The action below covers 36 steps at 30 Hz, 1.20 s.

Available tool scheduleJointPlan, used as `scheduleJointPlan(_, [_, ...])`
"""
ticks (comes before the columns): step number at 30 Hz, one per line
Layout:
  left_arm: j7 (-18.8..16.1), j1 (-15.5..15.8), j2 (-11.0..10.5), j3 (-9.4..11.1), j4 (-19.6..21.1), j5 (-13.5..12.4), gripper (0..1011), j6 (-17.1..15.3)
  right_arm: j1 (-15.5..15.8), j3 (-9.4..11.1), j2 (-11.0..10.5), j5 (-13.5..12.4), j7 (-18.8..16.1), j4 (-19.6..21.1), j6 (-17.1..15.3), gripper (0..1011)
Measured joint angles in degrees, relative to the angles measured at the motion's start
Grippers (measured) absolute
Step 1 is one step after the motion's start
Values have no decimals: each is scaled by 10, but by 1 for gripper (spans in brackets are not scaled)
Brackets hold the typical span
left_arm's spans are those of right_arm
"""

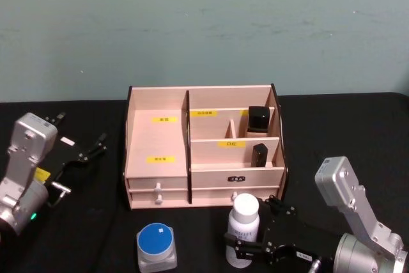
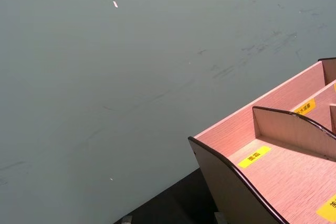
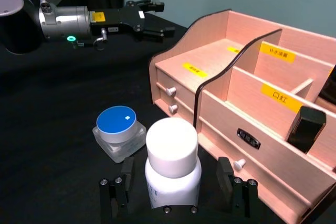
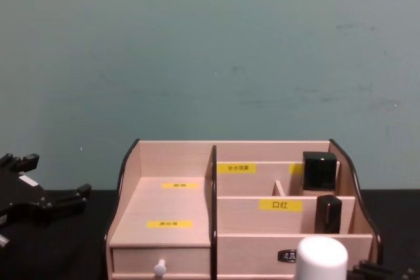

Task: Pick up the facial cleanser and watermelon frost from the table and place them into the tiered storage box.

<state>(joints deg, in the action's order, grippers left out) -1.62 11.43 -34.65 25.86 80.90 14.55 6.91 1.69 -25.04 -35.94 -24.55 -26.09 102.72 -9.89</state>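
right wrist view: right gripper point(image 3: 175, 176) open astride the white bottle point(image 3: 171, 145). centre it, then close squarely below the cap. left gripper point(image 3: 156, 19) sits open near the tiered storage box point(image 3: 273, 150).

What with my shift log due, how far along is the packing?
Nothing is placed yet: the white bottle and blue-lidded jar both stand on the table before the tiered storage box. The right gripper straddles the bottle, open. Left to do: grip, lift and box both. The left gripper sits open, off left.
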Motion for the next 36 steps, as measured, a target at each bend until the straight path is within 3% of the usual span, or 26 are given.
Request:
scheduleJointPlan(16, [0, 0, 0, 0, 0, 0, 1010, 0, -9, -9, 12, 2, -10, -25, 4, 1003])
scheduleJointPlan(26, [0, 0, 0, 0, 0, 0, 1010, 0, -8, -8, 11, 2, -9, -23, 4, 791])
scheduleJointPlan(30, [0, 0, 0, 0, 0, 0, 1010, 0, -7, -7, 11, 2, -9, -23, 4, 639])
scheduleJointPlan(36, [0, 0, 0, 0, 0, 0, 1010, 0, -7, -7, 10, 2, -8, -22, 4, 595])
